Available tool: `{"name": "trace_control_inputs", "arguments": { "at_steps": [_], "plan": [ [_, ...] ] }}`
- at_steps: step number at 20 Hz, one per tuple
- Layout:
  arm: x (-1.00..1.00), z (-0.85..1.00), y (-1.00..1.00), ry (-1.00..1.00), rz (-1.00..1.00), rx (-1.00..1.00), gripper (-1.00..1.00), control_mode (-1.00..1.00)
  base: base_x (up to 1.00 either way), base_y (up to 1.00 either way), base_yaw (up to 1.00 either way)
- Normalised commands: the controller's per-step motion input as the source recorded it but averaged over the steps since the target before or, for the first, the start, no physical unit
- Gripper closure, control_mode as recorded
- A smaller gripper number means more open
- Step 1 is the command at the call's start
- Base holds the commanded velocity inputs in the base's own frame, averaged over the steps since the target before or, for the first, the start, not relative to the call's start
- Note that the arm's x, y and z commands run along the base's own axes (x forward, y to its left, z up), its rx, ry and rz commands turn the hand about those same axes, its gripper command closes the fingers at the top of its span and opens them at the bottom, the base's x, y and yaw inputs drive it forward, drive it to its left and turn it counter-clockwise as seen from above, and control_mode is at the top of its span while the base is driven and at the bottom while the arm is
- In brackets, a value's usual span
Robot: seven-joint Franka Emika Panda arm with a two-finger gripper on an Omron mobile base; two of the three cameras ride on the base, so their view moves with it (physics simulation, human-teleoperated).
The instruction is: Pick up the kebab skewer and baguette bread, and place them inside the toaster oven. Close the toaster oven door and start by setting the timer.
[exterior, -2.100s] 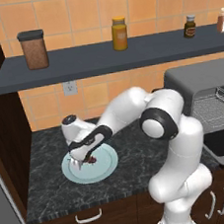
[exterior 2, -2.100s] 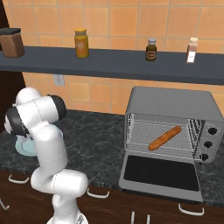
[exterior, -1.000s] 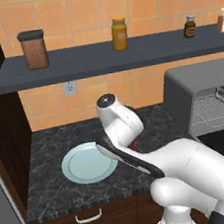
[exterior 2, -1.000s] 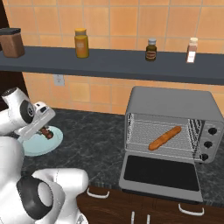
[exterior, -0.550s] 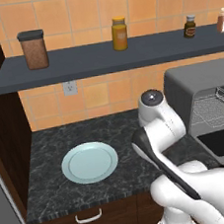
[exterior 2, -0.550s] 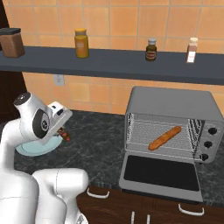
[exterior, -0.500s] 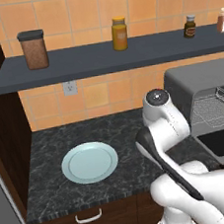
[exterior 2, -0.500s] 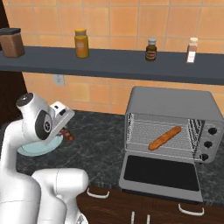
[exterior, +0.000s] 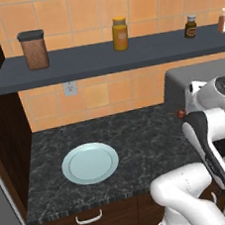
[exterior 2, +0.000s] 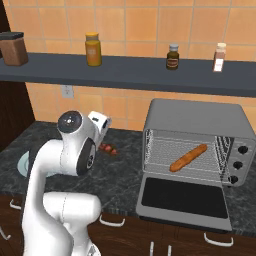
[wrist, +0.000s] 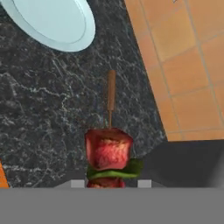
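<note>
Here, from left to right: a round, glossy pale blue plate (exterior: 89, 162) lies flat on the speckled black stone desk (exterior: 132, 132). My end effector (wrist: 108, 184) pinches the kebab skewer (wrist: 108, 148) above that desk, well apart from the plate. In the hand view, the skewer's blocky red meat chunk and a thin green slice sit just beyond my fingertips, and its slim brown wooden stick runs straight away from the hand, its long axis across the end effector's line of sight. In the right base view, the skewer (exterior 2: 108, 148) pokes out beside my wrist. Further right stands the boxy grey metal toaster oven (exterior 2: 197, 150), its dark glass door (exterior 2: 184, 201) folded down flat. The smooth orange-brown baguette bread (exterior 2: 188, 157) lies diagonally on the wire rack.
</note>
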Motion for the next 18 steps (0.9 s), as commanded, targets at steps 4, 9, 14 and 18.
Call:
{"name": "trace_control_inputs", "arguments": {
  "at_steps": [4,9,14,18],
  "plan": [
    [-0.79,0.28,-0.94,-0.18,0.27,-0.03,1.00,-1.00,0.00,0.00,0.00],
    [-0.78,0.07,-0.88,-0.16,0.15,-0.11,1.00,-1.00,0.00,0.00,0.00],
    [-0.10,0.00,-0.77,-0.16,0.25,-0.11,1.00,-1.00,0.00,0.00,0.00],
    [0.00,0.00,-0.47,-0.06,0.13,-0.16,1.00,-1.00,0.00,0.00,0.00]
  ]
}}
